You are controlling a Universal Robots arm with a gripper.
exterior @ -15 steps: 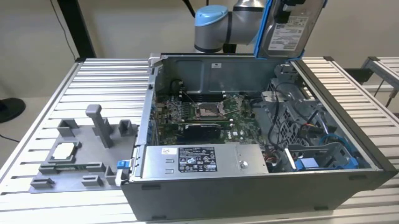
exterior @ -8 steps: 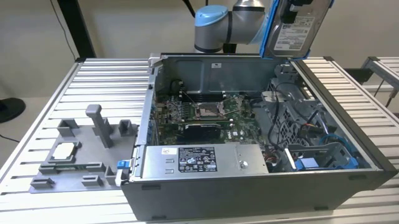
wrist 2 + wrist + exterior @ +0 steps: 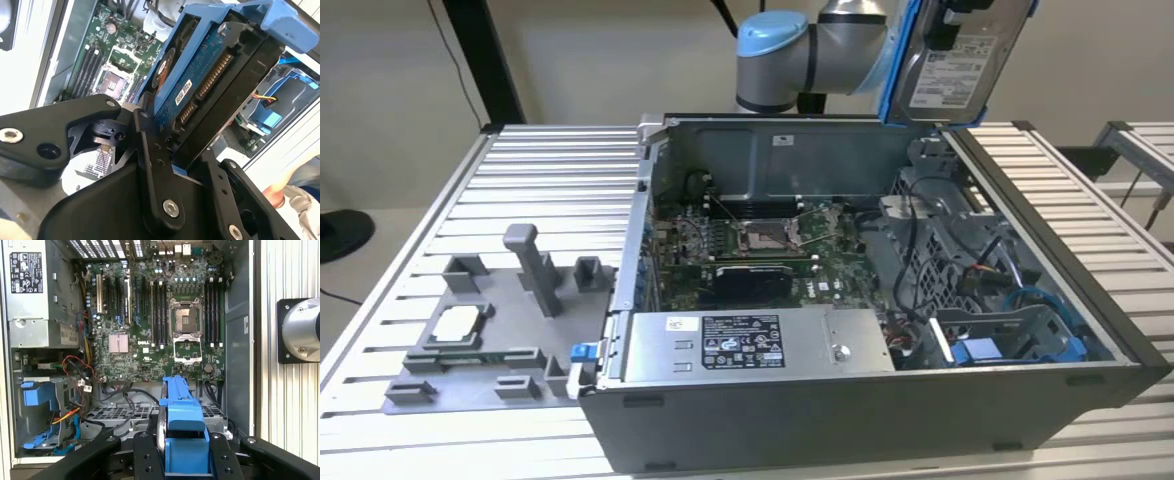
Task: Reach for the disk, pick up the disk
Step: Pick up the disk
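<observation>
1. The pick-up looks to be done: the disk [image 3: 958, 62] hangs in the air above the far right corner of the open computer case [image 3: 854, 400], as the exterior view shows it, well clear of the case's rim
2. The pincer [image 3: 172, 150] is closed on the disk; in the second wrist view its black fingers [image 3: 150, 165] press against the blue carrier frame [image 3: 280, 20] from both sides, with the blue circuit side and connector edge of the drive showing between them
3. In the first wrist view the frame stands edge-on between the fingers, straight above the motherboard [image 3: 160, 330] and the drive bay end of the case
4. The disk is held upright, its white label facing the exterior view's right and near side
5. My judgement: reaching and lifting are both complete, so what the work now calls for is a firm, steady grip, since the frame is plastic and the drive heavy; a slip would drop it onto the board below
6. The table [image 3: 547, 190] holds a grey fixture [image 3: 494, 330] to the case's left
</observation>
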